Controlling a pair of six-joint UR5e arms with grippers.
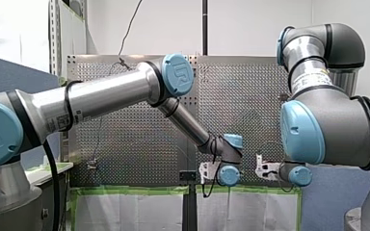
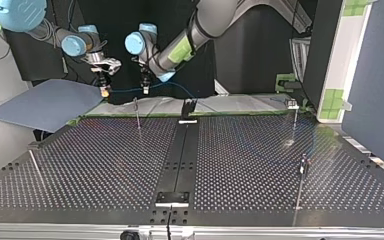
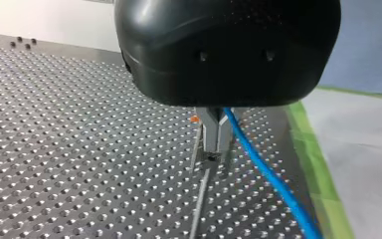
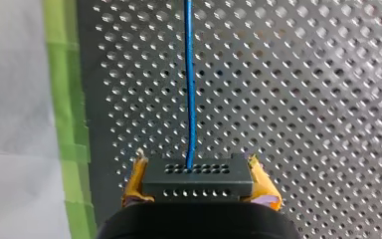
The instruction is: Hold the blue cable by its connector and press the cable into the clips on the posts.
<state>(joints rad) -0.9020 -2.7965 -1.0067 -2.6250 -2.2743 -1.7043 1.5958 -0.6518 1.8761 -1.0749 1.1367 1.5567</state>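
The blue cable (image 4: 189, 74) runs straight ahead from a black perforated connector (image 4: 197, 178), on which my right gripper (image 4: 199, 185) is shut with its yellow pads on either side. In the top view the cable (image 2: 125, 90) spans from my right gripper (image 2: 105, 91) to my left gripper (image 2: 145, 89). My left gripper (image 3: 214, 149) is shut on the cable (image 3: 268, 174), which trails off beside it toward the green tape. Just under its fingertips stands a thin post with a clip (image 3: 210, 160). The same post (image 2: 137, 114) shows below the cable in the top view.
More thin posts stand on the perforated table (image 2: 105, 165): one at the top view's far right (image 2: 294, 116), one nearer (image 2: 304, 167), one at the left (image 2: 36, 167). A black rail (image 2: 180, 150) runs down the middle. Green tape (image 3: 318, 169) and white sheeting border the plate.
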